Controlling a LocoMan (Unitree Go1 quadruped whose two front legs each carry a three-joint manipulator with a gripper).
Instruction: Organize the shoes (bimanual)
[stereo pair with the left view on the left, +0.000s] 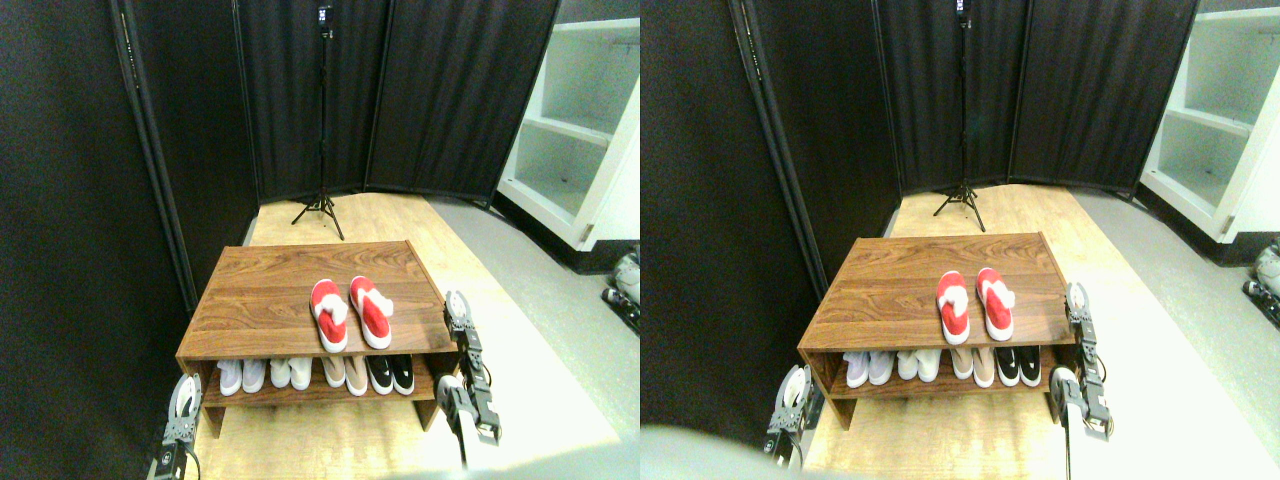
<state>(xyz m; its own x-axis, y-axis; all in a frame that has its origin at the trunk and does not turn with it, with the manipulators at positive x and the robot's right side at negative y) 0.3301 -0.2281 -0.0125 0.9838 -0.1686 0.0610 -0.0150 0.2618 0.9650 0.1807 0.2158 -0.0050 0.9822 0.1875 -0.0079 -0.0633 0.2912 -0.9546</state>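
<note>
Shoes (350, 312) paired atop rack (260, 300); four pairs (315, 374) on shelf below; pincer states unclear.

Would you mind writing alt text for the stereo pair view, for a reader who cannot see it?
A pair of red shoes sits side by side on top of a low wooden shoe rack, toward its right front. White, beige and black pairs line the shelf below. The left gripper and right gripper stand at the rack's front corners, touching no shoe.
</note>
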